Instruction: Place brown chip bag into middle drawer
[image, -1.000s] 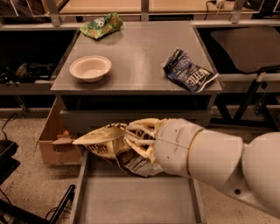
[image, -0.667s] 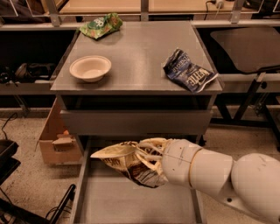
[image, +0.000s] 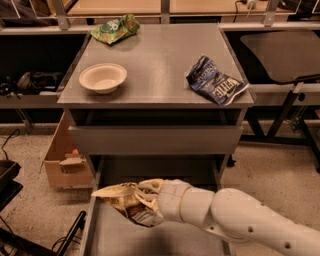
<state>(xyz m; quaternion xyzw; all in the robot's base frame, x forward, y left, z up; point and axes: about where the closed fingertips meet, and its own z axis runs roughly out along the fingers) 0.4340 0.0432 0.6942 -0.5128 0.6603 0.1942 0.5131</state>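
Probably a robotics lab: claw (image: 142, 200) holding brown chip bag (image: 114, 192) above middle drawer (image: 150, 240), grey workbenches (image: 272, 89).

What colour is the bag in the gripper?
Brown chip bag, tan flap; gripper over middle drawer; camera view.

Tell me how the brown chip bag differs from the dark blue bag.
The brown chip bag is dark brown with a pale flap; the dark blue bag is blue with white lettering. The brown chip bag is held in the gripper over the open middle drawer; the dark blue bag lies free on the cabinet top. Both are crumpled.
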